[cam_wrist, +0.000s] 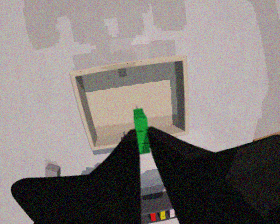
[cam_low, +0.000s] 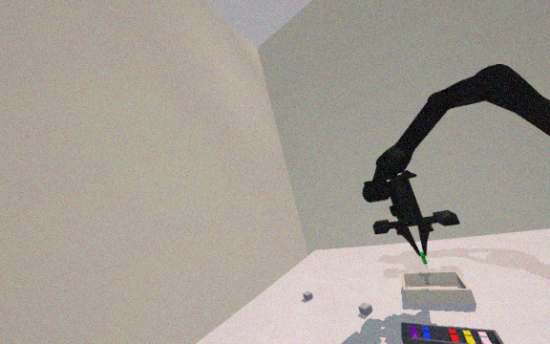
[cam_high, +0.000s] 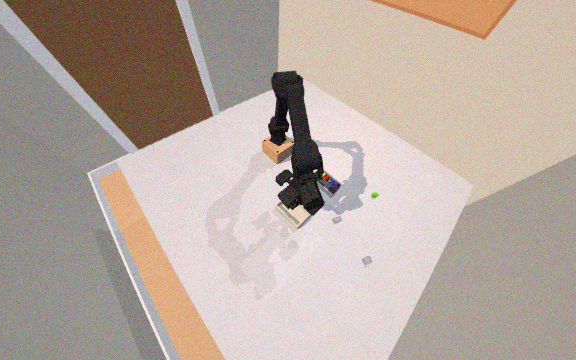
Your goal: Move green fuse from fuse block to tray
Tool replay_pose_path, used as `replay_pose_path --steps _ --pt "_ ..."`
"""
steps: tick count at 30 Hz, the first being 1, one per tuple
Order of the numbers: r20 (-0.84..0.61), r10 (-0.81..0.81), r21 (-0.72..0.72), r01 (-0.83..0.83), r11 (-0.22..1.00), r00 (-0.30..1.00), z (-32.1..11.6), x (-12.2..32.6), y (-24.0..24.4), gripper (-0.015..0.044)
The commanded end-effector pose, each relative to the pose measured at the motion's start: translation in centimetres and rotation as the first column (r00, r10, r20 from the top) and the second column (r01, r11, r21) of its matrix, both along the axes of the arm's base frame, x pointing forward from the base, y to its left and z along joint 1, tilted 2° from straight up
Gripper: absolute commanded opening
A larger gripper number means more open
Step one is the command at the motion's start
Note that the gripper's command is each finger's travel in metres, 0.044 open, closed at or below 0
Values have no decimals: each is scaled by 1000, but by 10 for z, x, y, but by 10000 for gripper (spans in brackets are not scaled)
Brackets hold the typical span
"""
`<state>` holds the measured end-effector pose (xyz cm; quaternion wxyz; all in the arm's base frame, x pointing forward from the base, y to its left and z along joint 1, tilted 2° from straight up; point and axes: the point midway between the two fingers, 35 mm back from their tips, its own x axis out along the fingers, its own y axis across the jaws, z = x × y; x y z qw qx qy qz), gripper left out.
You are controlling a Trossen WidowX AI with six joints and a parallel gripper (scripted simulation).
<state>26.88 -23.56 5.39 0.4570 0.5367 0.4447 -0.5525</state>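
My gripper (cam_low: 422, 254) (cam_wrist: 141, 133) is shut on the green fuse (cam_low: 424, 259) (cam_wrist: 140, 120), which points down, slightly tilted, below the fingertips. The fuse hangs above the tray (cam_low: 439, 299) (cam_wrist: 185, 95), clear of it; in the wrist view it appears over the tray's near side. In the top view the arm hides the fuse and part of the tray (cam_high: 297, 226). The fuse block (cam_high: 328, 190) (cam_low: 439, 333) stands apart from the tray, with purple, blue, red, yellow and pale pink fuses in it and a gap between blue and red.
Two small grey cubes (cam_high: 337, 219) (cam_high: 366, 260) lie beside the tray and farther out. A bright green round object (cam_high: 374, 195) lies beyond the fuse block. The arm stands on a wooden base (cam_high: 277, 151). An orange strip (cam_high: 153, 260) runs along one table edge.
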Motion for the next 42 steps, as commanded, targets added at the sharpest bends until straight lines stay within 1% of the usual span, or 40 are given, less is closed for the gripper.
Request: replay_pose_path --steps 1,24,36,37,40,42 --pt "-1 4 -2 -4 1000 1000 -5 0 -1 0" --pt "-1 4 -2 -4 1000 1000 -38 -1 -2 0" --pt "3 1 -3 -1 1000 1000 -35 1 -3 315" --pt "3 1 -3 -1 1000 1000 -32 1 -3 330" --pt "0 4 -2 -4 1000 1000 -1 0 -1 330" --pt "-1 4 -2 -4 1000 1000 2 0 -1 330"
